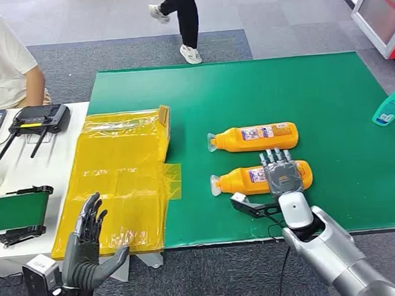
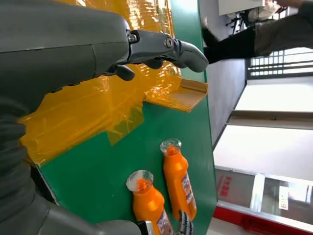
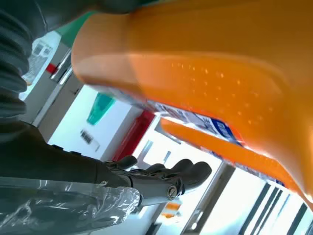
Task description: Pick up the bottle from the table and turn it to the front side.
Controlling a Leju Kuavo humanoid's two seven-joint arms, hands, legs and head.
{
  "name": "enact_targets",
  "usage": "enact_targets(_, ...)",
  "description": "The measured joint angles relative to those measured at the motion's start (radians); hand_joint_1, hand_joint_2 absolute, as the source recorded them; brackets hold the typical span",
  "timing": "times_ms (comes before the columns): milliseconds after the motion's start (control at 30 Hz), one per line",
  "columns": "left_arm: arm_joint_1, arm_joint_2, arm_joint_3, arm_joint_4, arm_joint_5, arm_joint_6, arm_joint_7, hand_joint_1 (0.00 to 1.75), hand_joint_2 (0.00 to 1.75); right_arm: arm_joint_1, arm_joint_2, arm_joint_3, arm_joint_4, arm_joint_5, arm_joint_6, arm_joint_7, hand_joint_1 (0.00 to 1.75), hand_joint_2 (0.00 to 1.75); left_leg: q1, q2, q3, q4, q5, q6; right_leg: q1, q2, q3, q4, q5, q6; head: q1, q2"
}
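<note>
While r. hand [image 1: 283, 177] hovers flat over glossy orange bottle [image 1: 248, 180], fingers [image 1: 274, 158] straight; l. hand [image 1: 90, 245] splayed, empty.

The right arm [image 1: 339, 253] reaches in from five o'clock toward eleven o'clock, its silver forearm rising to a right hand [image 1: 280, 173] held flat, palm down, fingers [image 1: 274, 157] straight and pointing to twelve o'clock. The left hand [image 1: 90, 245] hangs at seven o'clock, fingers [image 1: 92, 209] spread and lightly curled, thumb [image 1: 116, 257] out toward three o'clock, holding nothing.
</note>
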Motion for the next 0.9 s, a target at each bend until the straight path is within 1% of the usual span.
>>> enact_targets(200, -0.003, 0.004, 0.000, 0.007, 0.014, 0.005, -0.005, 0.00, 1.75, -0.011, -0.021, -0.046, 0.044, -0.053, 0.014, -0.066, 0.00, 1.75, 0.000, 0.000, 0.000, 0.000, 0.000, 0.000, 0.000, 0.000, 0.000, 0.000, 0.000, 0.000, 0.000, 0.000)
enact_targets(333, -0.008, 0.009, 0.000, 0.010, 0.033, 0.006, -0.017, 0.00, 1.75, -0.030, -0.042, -0.067, 0.087, -0.094, 0.038, -0.095, 0.00, 1.75, 0.000, 0.000, 0.000, 0.000, 0.000, 0.000, 0.000, 0.000, 0.000, 0.000, 0.000, 0.000, 0.000, 0.000)
enact_targets(600, -0.013, 0.019, -0.007, 0.010, 0.037, 0.011, -0.022, 0.00, 1.75, -0.084, -0.092, -0.070, 0.179, -0.119, 0.049, -0.127, 0.00, 1.75, -0.001, 0.000, 0.000, 0.000, 0.001, 0.001, -0.001, 0.000, 0.001, 0.000, 0.001, 0.002, 0.000, 0.000)
enact_targets(900, -0.013, 0.027, -0.023, 0.010, 0.040, 0.017, -0.022, 0.00, 1.75, -0.097, -0.106, -0.062, 0.204, -0.141, 0.043, -0.138, 0.00, 1.75, -0.001, 0.000, 0.001, 0.001, 0.002, 0.002, -0.001, 0.000, 0.001, 0.000, 0.002, 0.002, 0.000, 0.000)
